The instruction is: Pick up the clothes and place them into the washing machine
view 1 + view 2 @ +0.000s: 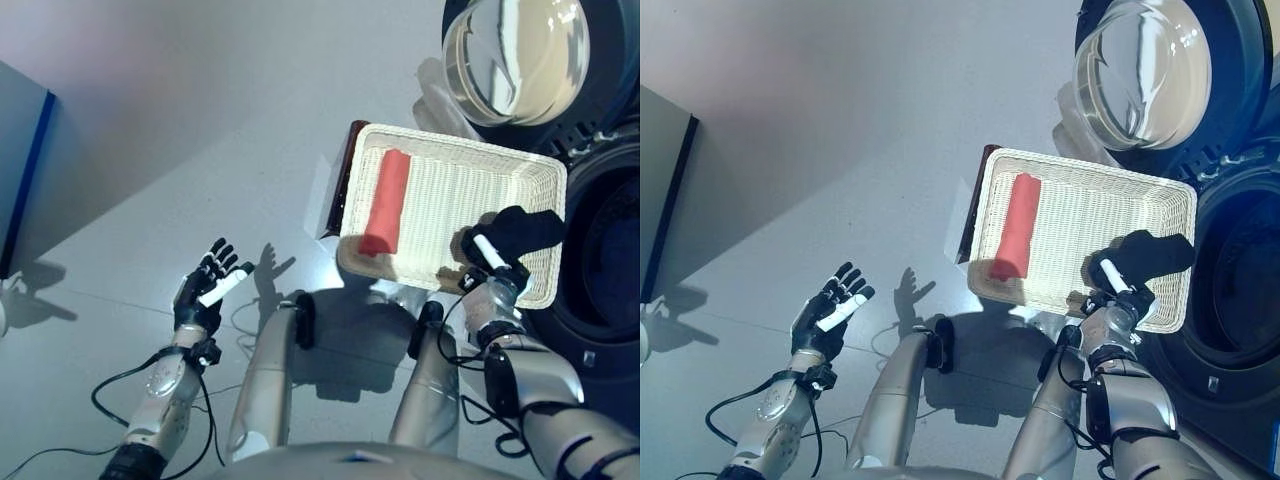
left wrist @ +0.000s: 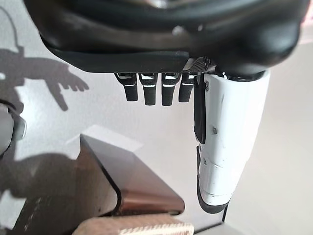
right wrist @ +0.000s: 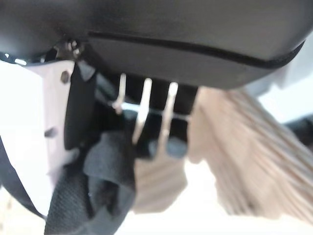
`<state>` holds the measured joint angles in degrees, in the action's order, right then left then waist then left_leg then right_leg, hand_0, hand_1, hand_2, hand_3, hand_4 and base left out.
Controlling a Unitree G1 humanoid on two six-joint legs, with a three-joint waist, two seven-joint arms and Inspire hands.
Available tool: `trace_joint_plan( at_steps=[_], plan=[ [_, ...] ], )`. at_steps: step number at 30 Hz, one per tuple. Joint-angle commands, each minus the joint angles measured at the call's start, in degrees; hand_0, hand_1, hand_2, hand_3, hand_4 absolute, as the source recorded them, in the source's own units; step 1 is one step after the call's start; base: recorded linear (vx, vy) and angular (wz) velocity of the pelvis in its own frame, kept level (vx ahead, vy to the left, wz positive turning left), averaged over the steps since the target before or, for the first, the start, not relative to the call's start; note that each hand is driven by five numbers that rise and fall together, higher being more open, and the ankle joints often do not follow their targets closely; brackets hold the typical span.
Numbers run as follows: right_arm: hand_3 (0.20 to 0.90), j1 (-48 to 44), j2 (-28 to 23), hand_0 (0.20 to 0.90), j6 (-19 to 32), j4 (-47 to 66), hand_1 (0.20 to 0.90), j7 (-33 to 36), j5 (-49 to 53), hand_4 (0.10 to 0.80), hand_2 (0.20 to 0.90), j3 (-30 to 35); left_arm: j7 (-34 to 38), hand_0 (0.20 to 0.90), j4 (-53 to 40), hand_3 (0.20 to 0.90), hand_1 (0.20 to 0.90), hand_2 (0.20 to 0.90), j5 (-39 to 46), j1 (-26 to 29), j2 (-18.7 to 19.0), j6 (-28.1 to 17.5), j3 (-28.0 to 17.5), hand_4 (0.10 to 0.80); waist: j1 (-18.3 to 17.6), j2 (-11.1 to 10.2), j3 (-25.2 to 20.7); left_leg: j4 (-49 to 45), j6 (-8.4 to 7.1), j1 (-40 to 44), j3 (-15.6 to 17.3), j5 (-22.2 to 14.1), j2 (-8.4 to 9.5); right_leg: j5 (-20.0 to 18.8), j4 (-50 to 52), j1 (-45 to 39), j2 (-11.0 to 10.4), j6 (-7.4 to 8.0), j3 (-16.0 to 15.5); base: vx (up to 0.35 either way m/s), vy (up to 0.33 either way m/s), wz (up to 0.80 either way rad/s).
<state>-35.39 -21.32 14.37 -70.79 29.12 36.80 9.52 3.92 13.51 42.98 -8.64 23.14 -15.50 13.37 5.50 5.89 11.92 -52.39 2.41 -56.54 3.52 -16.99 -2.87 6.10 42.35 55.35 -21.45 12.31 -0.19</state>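
Your left hand [image 1: 205, 290] hangs over bare floor, fingers spread, holding nothing. Right of it, a rolled red cloth [image 1: 386, 202] lies in the woven white basket [image 1: 450, 160]. Your right hand [image 1: 487, 258] has its fingers curled round soft black clothing [image 1: 525, 228] inside the basket, beside the washing machine [image 1: 600, 250]

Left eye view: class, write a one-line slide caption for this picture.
Right hand grips a black garment in the white basket beside a red rolled cloth; left hand open, idle.

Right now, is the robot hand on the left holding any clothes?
No, the left robot hand is open and empty above the floor.
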Motion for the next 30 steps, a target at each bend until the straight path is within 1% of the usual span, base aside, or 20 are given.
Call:
trace_joint_plan(
  at_steps=[1, 3, 4, 6, 9, 12, 15, 20, 23, 26, 28, 30],
  plan=[
    [0.2, -1.2, -8.4, 0.2, 7.2, 5.9, 0.2, 8.0, -7.8, 0.3, 0.2, 0.8, 0.6, 0.9, -3.3, 0.9, 0.9, 0.9, -1.1, -0.7, 2.0, -6.4, -4.9, 0.8, 0.3, 0.5, 0.9, 7.5, -6.79, 1.4, -4.2, 6.6, -2.81, 0.8, 0.4, -2.0, -0.9, -2.22, 0.6, 0.0, 0.0, 0.0],
    [0.2, -1.5, -10.2, 0.2, 6.1, 6.0, 0.2, 10.3, -11.3, 0.3, 0.2, 0.5, 0.6, 0.9, -3.8, 0.9, 0.9, 0.9, -1.4, -1.0, 2.3, -6.6, -4.6, 0.8, 0.4, 0.7, 0.9, 7.5, -6.82, 1.4, -4.2, 6.6, -2.88, 0.9, 0.5, -1.9, -0.9, -2.23, 0.6, 0.0, 0.0, 0.0],
    [0.2, -1.5, -10.2, 0.2, 6.1, 6.1, 0.2, 10.4, -11.4, 0.3, 0.2, 0.4, 0.6, 0.9, -3.8, 0.9, 0.9, 0.9, -1.4, -1.0, 2.2, -6.6, -4.6, 0.8, 0.4, 0.7, 0.9, 7.5, -6.82, 1.3, -4.2, 6.6, -2.89, 0.9, 0.5, -1.9, -0.9, -2.24, 0.6, 0.0, 0.0, 0.0],
    [0.2, -1.5, -13.1, 0.2, 4.1, 7.0, 0.2, 14.1, -18.9, 0.3, 0.2, -2.0, 0.5, 0.9, -3.7, 0.9, 0.9, 0.9, -1.7, -1.2, 2.5, -6.9, -4.5, 0.8, 0.4, 0.8, 1.0, 7.8, -6.9, 1.3, -4.3, 6.9, -2.94, 0.7, 0.4, -1.9, -0.9, -2.2, 0.5, 0.0, 0.0, 0.0],
    [0.2, 0.0, -13.5, 0.2, 2.9, 12.2, 0.2, 16.8, -26.9, 0.3, 0.2, -4.4, 0.6, 0.9, -4.0, 0.9, 0.9, 0.9, -2.2, -1.3, 2.1, -7.1, -4.8, 0.8, 0.2, 0.6, 1.0, 8.2, -6.94, 1.5, -4.3, 7.3, -3.14, 0.5, 0.4, -1.8, -0.6, -2.23, 0.6, 0.0, 0.0, 0.0],
    [0.2, 2.3, -11.9, 0.2, 2.5, 17.6, 0.2, 18.9, -32.2, 0.3, 0.2, -4.8, 1.0, 0.9, -3.7, 0.9, 0.9, 0.9, -3.0, -1.2, 1.5, -7.5, -5.3, 0.8, -0.3, 0.1, 1.0, 8.7, -6.95, 1.9, -4.1, 7.3, -3.33, 0.3, 0.1, -2.0, -0.4, -2.3, 0.5, 0.0, 0.0, 0.0],
    [0.2, 2.6, -9.4, 0.2, 2.7, 18.3, 0.2, 21.4, -32.4, 0.3, 0.2, -3.5, 1.7, 0.9, -3.3, 0.9, 0.9, 0.9, -3.1, -1.1, 1.1, -7.6, -5.3, 0.8, -0.7, -0.2, 0.8, 8.6, -7.11, 1.9, -4.2, 7.3, -3.5, 0.3, 0.0, -2.0, -0.3, -2.4, 0.5, 0.0, 0.0, 0.0],
    [0.2, 2.7, -7.0, 0.2, 2.6, 17.4, 0.2, 23.6, -32.5, 0.3, 0.2, -2.5, 2.0, 0.9, -3.2, 0.9, 0.9, 0.9, -2.9, -1.2, 1.0, -7.7, -5.3, 0.8, -0.8, -0.2, 0.5, 9.0, -7.28, 2.1, -4.2, 7.4, -3.59, 0.3, -0.3, -2.4, -0.2, -2.46, 0.4, 0.0, 0.0, 0.0],
    [0.2, 5.0, -3.9, 0.2, 3.0, 19.6, 0.2, 26.9, -33.5, 0.3, 0.2, -1.0, 2.8, 0.9, -3.4, 0.9, 0.9, 0.9, -2.7, -1.9, 0.4, -7.9, -6.1, 0.8, -1.0, -0.1, 0.2, 9.2, -7.36, 2.2, -4.2, 7.4, -3.78, 0.2, -0.4, -2.4, -0.1, -2.45, 0.3, 0.006, 0.002, -0.05],
    [0.2, 6.4, -2.1, 0.2, 3.0, 20.2, 0.2, 29.4, -34.2, 0.3, 0.2, -0.1, 3.1, 0.9, -3.2, 0.9, 0.9, 0.9, -2.7, -2.3, 0.2, -8.1, -5.7, 0.8, -1.3, 0.0, 0.2, 9.1, -7.38, 2.2, -4.0, 7.3, -3.87, 0.4, -0.2, -2.2, 0.1, -2.53, 0.5, -0.005, 0.013, -0.05],
    [0.2, 6.2, -1.8, 0.2, 2.8, 19.5, 0.2, 30.2, -33.8, 0.3, 0.2, 0.5, 3.2, 0.9, -3.3, 0.9, 0.9, 0.9, -2.6, -2.2, 0.3, -8.1, -5.5, 0.8, -1.3, 0.0, 0.3, 8.9, -7.4, 2.1, -4.0, 7.2, -3.98, 0.5, -0.1, -2.0, 0.0, -2.53, 0.5, -0.011, 0.001, -0.06],
    [0.2, 5.2, -1.6, 0.2, 2.3, 14.5, 0.2, 31.8, -30.8, 0.3, 0.2, 2.2, 3.1, 0.9, -3.5, 0.9, 0.9, 0.9, -2.6, -2.3, 1.1, -8.0, -4.4, 0.8, -1.3, 0.4, 0.5, 8.3, -7.48, 1.6, -4.0, 6.9, -3.99, 0.8, 0.4, -1.6, -0.2, -2.46, 0.7, -0.02, 0.0, -0.06]
  ],
)
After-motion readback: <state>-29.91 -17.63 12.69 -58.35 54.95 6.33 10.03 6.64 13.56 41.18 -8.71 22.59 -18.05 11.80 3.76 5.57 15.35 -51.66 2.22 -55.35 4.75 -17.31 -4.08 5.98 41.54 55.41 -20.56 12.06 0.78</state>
